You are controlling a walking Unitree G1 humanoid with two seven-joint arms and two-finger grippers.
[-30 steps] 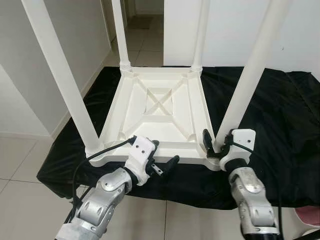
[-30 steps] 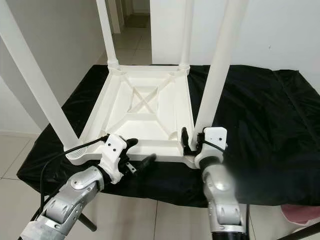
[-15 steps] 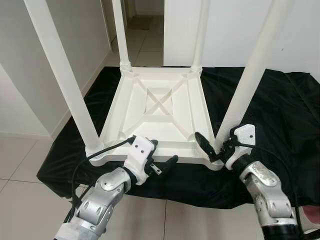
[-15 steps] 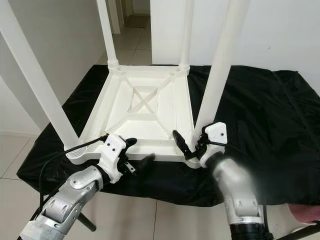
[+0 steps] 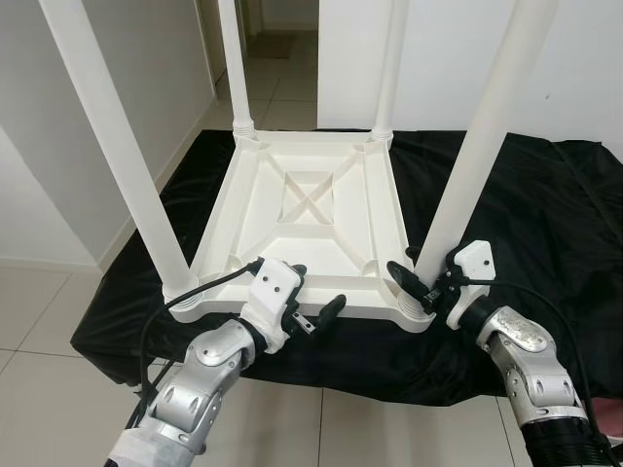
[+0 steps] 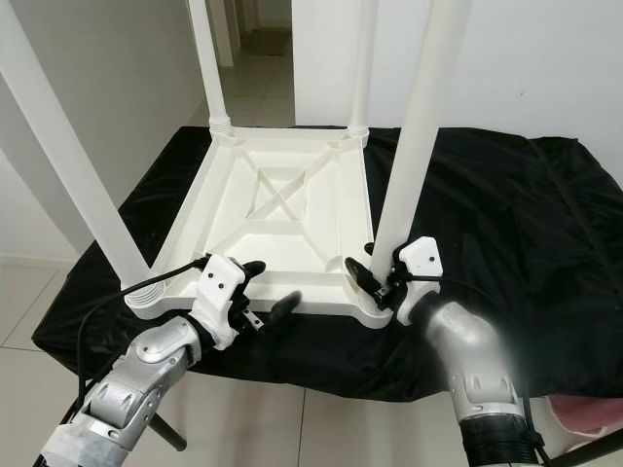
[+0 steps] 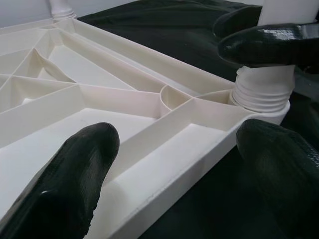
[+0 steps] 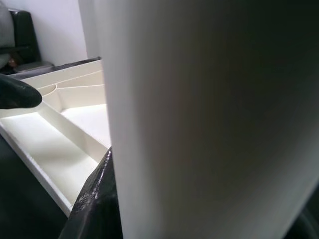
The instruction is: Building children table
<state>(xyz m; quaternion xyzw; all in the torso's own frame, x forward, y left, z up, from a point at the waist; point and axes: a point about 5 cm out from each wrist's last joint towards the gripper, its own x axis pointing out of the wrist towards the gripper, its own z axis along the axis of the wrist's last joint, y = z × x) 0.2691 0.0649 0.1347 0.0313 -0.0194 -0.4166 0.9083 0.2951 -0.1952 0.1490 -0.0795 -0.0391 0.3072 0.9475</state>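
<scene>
Lying upside down on a worktop (image 5: 545, 195) draped in black cloth, the white children's table (image 5: 311, 219) shows its ribbed underside with an X-shaped brace in the middle, and its four white legs stand straight up from the corners. The near right leg (image 5: 477, 156) rises from a threaded collar at the front right corner, and the right pincer (image 5: 421, 285) sits at its base with the fingers apart, one black finger (image 5: 404, 277) lying over the tabletop's rim just inside the corner and the other hidden behind the leg (in the right wrist view the leg's white shaft stands close between the fingers, and whether they touch it cannot be told). The left pincer (image 5: 313, 298) is at the tabletop's near edge, left of centre, also spread open: one finger (image 7: 75, 174) rests over the inner tray of the underside and the other finger (image 7: 281, 169) hangs outside the rim above the black cloth, so the rim runs between them without being squeezed. The near left leg (image 5: 112, 146) stands at the front left corner, just beside the left arm's cable. Pale floor tiles (image 5: 39, 321) surround the worktop, and a hallway (image 5: 277, 49) opens behind it.
</scene>
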